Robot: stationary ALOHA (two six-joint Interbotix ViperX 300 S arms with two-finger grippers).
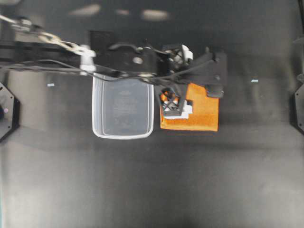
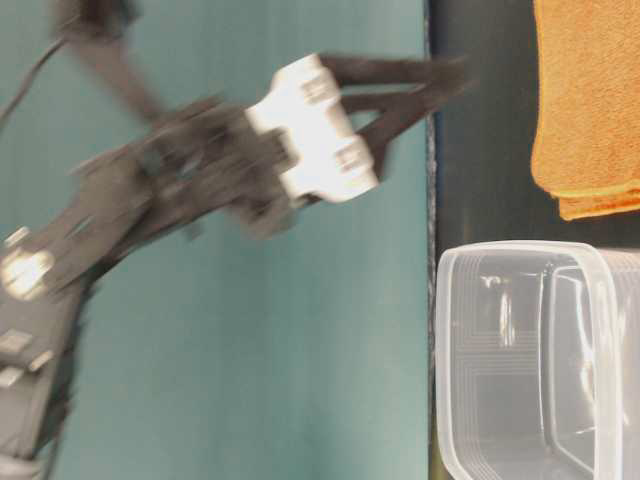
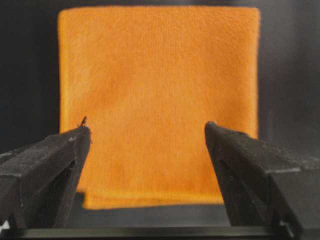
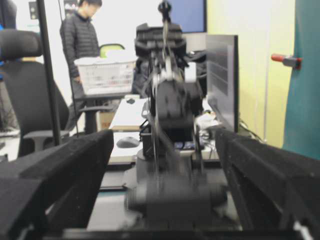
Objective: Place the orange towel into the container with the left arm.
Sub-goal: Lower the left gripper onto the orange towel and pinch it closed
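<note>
The orange towel [image 1: 202, 118] lies flat on the black table, just right of the clear container [image 1: 97, 109], which is empty. My left gripper [image 1: 192, 97] reaches across from the left and hovers over the towel's far part, open. In the left wrist view the towel [image 3: 160, 75] fills the space beyond the open left gripper [image 3: 145, 132], whose fingers [image 3: 60, 160] are wide apart and hold nothing. The table-level view shows the left gripper [image 2: 445, 85] blurred, near the towel [image 2: 590, 100] and the container [image 2: 520, 360]. My right gripper [image 4: 162, 145] is open and empty.
Black arm bases sit at the left edge [image 1: 7, 111] and right edge [image 1: 298, 109] of the table. The left arm's links [image 1: 128, 59] pass over the container's far rim. In the right wrist view a person [image 4: 80, 35] stands behind the table.
</note>
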